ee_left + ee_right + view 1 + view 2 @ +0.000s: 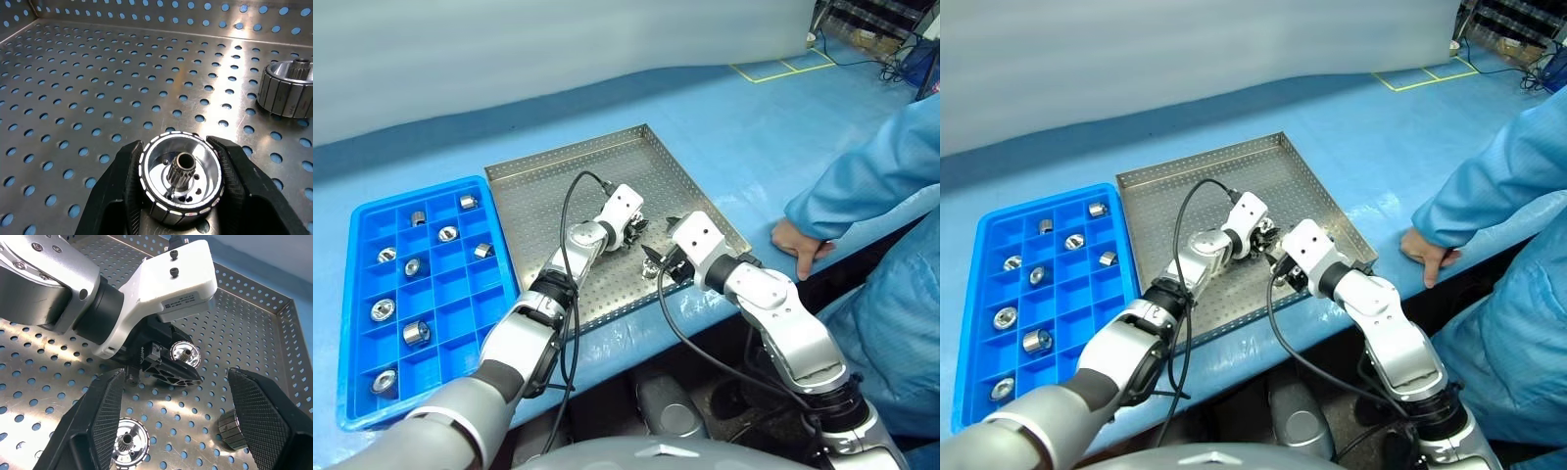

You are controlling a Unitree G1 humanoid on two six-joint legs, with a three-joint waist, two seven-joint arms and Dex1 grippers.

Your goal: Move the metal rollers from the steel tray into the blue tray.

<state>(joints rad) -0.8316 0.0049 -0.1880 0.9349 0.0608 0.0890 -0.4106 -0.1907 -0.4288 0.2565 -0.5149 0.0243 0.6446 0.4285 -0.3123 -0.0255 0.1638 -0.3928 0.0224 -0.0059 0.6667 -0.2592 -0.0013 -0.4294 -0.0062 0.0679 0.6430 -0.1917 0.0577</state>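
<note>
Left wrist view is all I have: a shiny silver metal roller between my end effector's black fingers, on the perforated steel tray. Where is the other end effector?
Observer: The right end effector hangs open and holds nothing, over the perforated steel tray, close beside the left end effector.
Operator: Any rollers I can't see?
Observer: One loose metal roller lies under the right end effector.
Operator: And the other tray?
Observer: The bright blue plastic compartment tray, left of the steel one, holds nine rollers.

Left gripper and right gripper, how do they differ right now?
The left gripper is closed on a metal roller; the right gripper stands wide open and empty. The left gripper sits low on the steel tray; the right gripper hovers above it. Both are over the steel tray.
</note>
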